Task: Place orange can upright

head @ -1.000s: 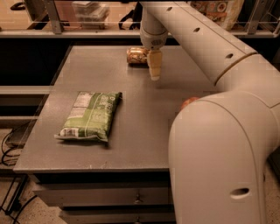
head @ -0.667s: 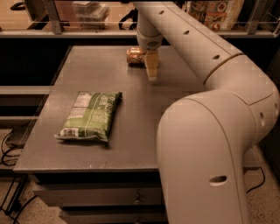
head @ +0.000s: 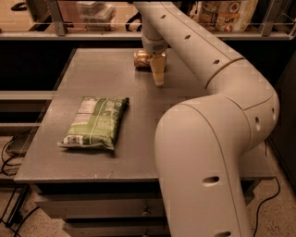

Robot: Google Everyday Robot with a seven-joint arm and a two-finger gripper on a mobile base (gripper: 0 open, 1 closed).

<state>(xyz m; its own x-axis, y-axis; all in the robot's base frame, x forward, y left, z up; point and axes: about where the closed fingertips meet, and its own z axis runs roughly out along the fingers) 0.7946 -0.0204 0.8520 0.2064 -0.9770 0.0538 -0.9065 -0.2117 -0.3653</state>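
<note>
The orange can (head: 142,59) lies on its side near the far edge of the grey table (head: 92,83), with its orange-gold label facing me. My gripper (head: 158,74) points down at the table slightly in front of the can's right half, very close to it. The gripper hides part of that half of the can. I cannot tell if it touches the can. My arm (head: 217,139) reaches over the table from the right and fills the right half of the view.
A green snack bag (head: 95,121) lies flat on the left part of the table. A shelf with a rail and packaged goods (head: 226,14) runs behind the table's far edge. Cables (head: 9,157) hang at the left, below the table.
The gripper has shifted slightly left toward the can. The arm's elbow has swung left. The can and bag have not moved.
</note>
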